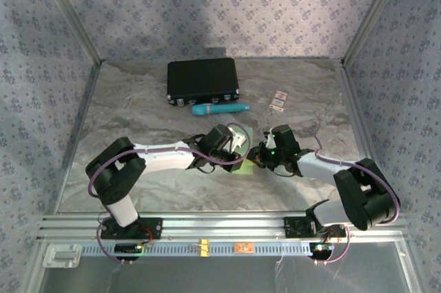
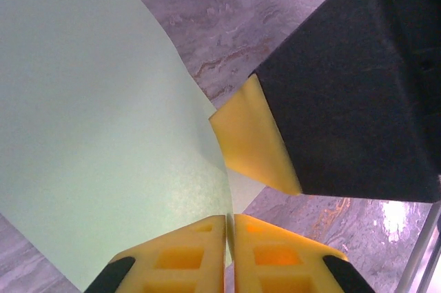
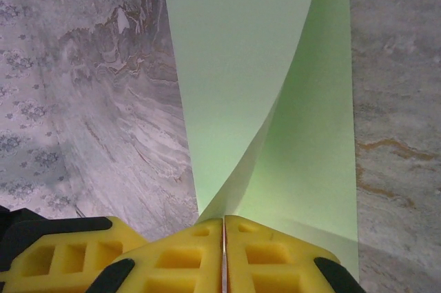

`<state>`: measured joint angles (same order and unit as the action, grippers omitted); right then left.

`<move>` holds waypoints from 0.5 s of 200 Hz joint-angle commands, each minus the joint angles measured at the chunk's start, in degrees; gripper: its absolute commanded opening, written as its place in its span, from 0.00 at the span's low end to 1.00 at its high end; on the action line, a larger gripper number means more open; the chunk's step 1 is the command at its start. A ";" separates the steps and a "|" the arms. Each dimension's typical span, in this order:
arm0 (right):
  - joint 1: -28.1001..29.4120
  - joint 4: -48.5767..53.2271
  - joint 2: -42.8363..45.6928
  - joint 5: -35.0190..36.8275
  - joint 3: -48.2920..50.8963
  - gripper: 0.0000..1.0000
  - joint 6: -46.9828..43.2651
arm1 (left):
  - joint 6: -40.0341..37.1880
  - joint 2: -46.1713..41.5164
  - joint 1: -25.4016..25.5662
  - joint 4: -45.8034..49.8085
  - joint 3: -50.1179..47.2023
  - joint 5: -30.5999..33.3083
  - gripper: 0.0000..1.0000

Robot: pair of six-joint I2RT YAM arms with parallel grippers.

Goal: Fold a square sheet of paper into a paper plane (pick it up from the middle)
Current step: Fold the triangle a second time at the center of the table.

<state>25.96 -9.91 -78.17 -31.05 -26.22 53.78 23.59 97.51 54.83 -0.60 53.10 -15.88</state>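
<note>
Yellow ribbed fingers of your left gripper sit at the bottom of the left wrist view. They are pressed together on the edge of a sheet of thin pale green paper, which fans up and to the left in a smooth curve.

Your right gripper does the same from the other side. Its yellow fingers are closed tight, pinching the sheet where two of its layers come together in a loose, uncreased curl. One black-backed, yellow-tipped finger of that right gripper also reaches into the left wrist view from the upper right, its tip at the sheet's edge, just beside your left fingers.

From above, you see both arms stretched toward the middle of the grey marble-patterned counter, their grippers meeting nearly tip to tip. The sheet shows as a green patch between and beneath them. You cannot tell whether its lower part rests on the counter.

Farther back, well apart from the grippers, a teal cylindrical tube lies just in front of a black rectangular case. Two small white-and-red packets lie to the right of the tube.
</note>
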 commanded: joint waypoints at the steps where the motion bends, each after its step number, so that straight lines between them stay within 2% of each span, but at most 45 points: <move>1: 0.49 -0.29 -0.51 -0.46 -1.27 0.10 0.75 | -1.01 0.48 -0.27 0.89 1.99 -1.40 0.10; 46: 0.57 0.31 -0.32 0.10 -0.77 0.10 0.71 | -0.51 0.35 -0.58 -0.04 1.66 -1.69 0.03; 100: 1.60 6.84 1.70 5.90 -0.07 0.10 -1.60 | 1.92 -0.22 -1.21 -1.30 1.48 -2.75 0.00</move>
<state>26.96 -6.76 -77.76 -28.12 -26.28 53.45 24.14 97.65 54.02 -0.30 53.21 -17.19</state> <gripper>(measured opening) 0.105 0.051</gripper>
